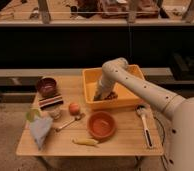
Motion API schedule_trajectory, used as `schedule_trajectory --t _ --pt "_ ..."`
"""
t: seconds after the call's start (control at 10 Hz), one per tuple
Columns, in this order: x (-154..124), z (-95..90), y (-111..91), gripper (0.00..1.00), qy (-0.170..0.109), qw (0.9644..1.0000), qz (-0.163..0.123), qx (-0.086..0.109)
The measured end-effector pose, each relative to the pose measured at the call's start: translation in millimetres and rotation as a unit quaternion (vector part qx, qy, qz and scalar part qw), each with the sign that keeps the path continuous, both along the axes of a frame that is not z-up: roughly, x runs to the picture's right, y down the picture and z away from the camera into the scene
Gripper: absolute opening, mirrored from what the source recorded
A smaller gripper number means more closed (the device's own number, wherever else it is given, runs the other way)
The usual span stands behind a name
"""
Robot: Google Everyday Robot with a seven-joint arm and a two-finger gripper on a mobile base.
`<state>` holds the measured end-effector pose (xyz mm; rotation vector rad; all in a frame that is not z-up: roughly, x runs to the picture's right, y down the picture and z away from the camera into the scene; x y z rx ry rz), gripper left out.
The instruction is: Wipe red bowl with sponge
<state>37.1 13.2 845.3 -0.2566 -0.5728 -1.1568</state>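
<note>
Two bowls, red bowl (101, 125) and maroon bowl (46, 86), one yellow bin (116, 104), two spoons (67, 123), one pincer (102, 95) inside the bin.

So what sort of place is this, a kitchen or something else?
Probably a robot test area in a lab or workshop, not a home kitchen: a small wooden table staged with dishes like the red bowl, a bare speckled floor, and the robot's gripper down inside a yellow bin.
</note>
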Motion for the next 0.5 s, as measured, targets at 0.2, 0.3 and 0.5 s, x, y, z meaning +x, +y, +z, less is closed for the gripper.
schedule_trajectory --t 0.2,0.3,0.5 --pt "2.6 -36.9 -34.6 0.00 -0.020 0.9994 0.016 0.022" --pt "2.1 -50.4 -46.2 0.00 -0.030 0.9989 0.020 0.029" --pt "-0.6 -92.0 -67.6 0.00 -0.064 0.9969 0.028 0.036"
